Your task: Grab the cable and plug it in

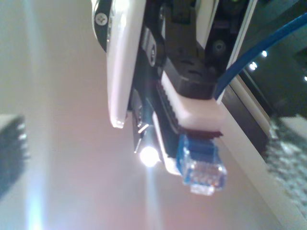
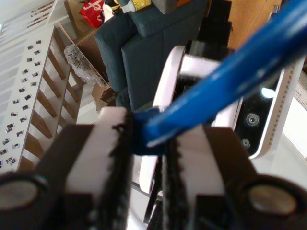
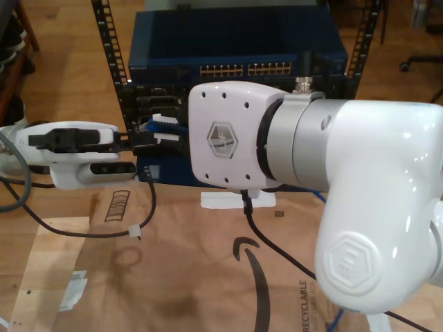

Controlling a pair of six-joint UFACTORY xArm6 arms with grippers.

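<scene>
Filling the exterior view's right, one large white arm [image 3: 332, 173] is my right arm, its gripper's white pads holding the blue cable at the rack front. Behind it stands a blue network switch [image 3: 235, 41] in a black rack [image 3: 111, 62], its row of ports [image 3: 246, 70] near the switch's lower edge. From the exterior view's left a smaller white arm housing [image 3: 76, 162] reaches level toward the rack front; its tip is lost against dark panels. A brown cardboard sheet [image 3: 208, 277] lies below.

My second gripper [image 2: 146, 158] has its two ridged pads [image 2: 110, 143] drawn close on the cable [image 2: 230, 81], which runs out between them, blurred by nearness (another white housing sits just beyond).

My first gripper [image 1: 184, 139] is likewise closed, clamping the blue boot just behind the cable's clear plug [image 1: 204, 170]; the plug juts free past the white pad [image 1: 196, 112], contacts faintly visible. The cable arcs away behind the finger and is cut off at the frame edge. A bright glare [image 1: 148, 155] masks the metal beside the plug.
</scene>
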